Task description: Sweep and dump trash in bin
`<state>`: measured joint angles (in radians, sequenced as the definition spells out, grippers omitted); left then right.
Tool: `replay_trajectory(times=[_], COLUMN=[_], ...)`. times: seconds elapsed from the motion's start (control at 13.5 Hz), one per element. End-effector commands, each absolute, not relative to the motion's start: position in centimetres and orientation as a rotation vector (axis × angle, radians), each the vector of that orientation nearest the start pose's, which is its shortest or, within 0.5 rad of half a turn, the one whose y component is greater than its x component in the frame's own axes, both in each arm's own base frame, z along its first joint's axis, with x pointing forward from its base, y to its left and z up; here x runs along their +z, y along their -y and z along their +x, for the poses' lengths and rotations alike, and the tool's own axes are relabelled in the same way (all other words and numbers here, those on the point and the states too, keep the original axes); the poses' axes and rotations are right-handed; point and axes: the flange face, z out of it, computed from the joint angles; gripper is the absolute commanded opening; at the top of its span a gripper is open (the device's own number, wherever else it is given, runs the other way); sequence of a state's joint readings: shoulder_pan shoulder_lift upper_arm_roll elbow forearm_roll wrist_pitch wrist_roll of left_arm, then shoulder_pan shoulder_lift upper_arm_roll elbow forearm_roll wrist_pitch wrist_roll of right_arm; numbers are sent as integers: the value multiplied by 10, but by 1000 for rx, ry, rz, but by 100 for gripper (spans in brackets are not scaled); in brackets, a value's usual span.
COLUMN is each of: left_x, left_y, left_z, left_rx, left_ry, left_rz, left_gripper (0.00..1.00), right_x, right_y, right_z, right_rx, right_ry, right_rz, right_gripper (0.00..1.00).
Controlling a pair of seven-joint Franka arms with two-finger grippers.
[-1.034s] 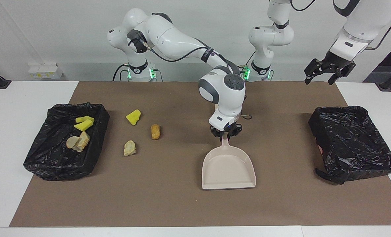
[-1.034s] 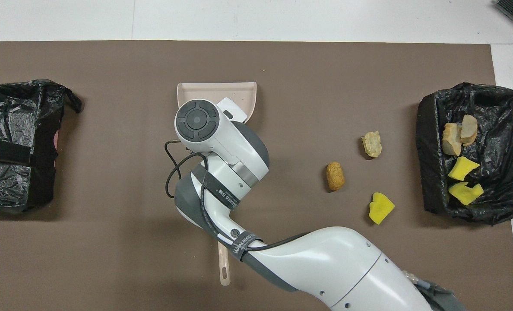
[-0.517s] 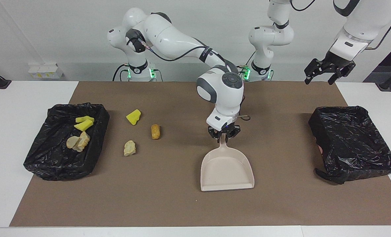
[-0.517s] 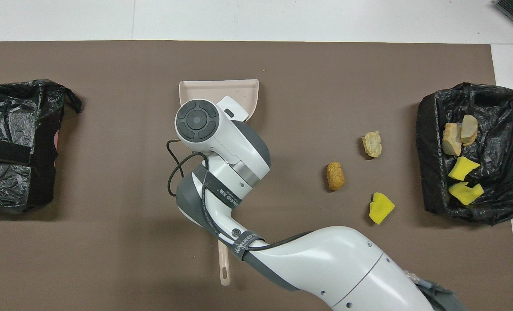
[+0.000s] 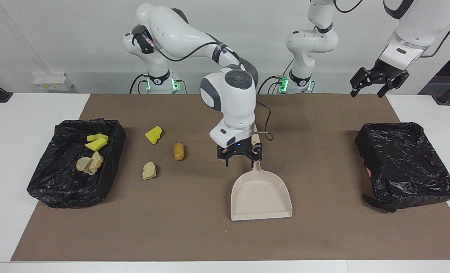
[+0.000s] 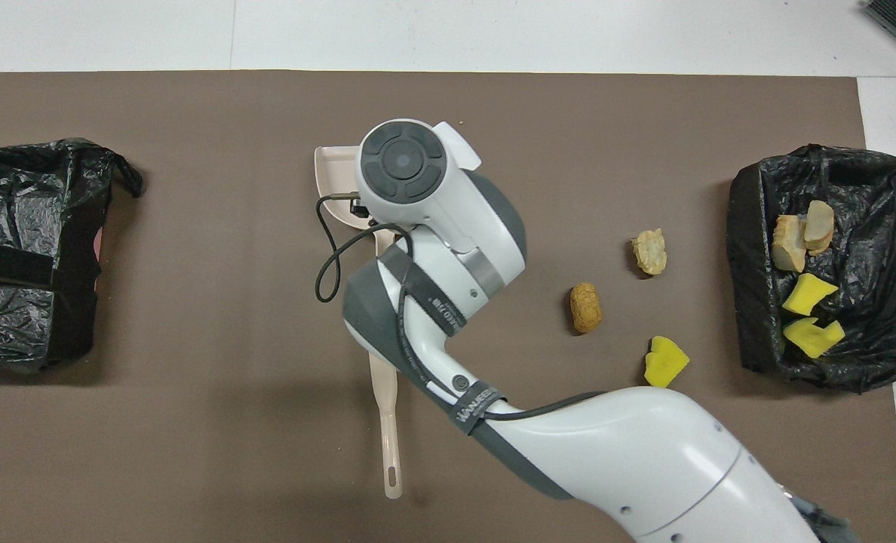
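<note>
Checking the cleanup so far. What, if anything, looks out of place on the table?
Three scraps lie on the mat outside the bin: a yellow sponge piece, a brown nugget and a beige lump. The dustpan lies empty, apart from them.

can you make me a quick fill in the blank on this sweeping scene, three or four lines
1. The number of trash scraps lying loose on the brown mat, outside any bin, is ____.
2. The right gripper hangs over the handle of the ____, fingers open.
3. The bin toward the left arm's end holds ____ scraps.
4. The yellow sponge pieces inside the other bin number ____.

Missing words: three; dustpan; no; two
</note>
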<state>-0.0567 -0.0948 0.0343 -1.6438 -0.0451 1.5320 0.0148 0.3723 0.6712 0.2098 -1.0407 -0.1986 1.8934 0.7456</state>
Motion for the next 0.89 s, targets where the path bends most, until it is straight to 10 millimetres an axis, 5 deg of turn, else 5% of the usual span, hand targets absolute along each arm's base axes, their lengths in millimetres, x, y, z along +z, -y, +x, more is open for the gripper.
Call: replay_trajectory(times=[0.0,0.37,0.81], left_x=[643,643,643], left_y=[12,13,13], left_z=[517,517,517], left_rx=[22,22,22], left_ry=[-56,-58,-58], left_rz=[-3172,-3173,-3173], left_gripper=[100,100,100], right_x=[511,572,633], right_y=[-280,-191,-134], right_z=[665,641,579], right_rx=[-287,-302,-160], right_ry=[-427,-502,-433], right_rz=[-3044,-3097,-3147], right_gripper=[100,100,100])
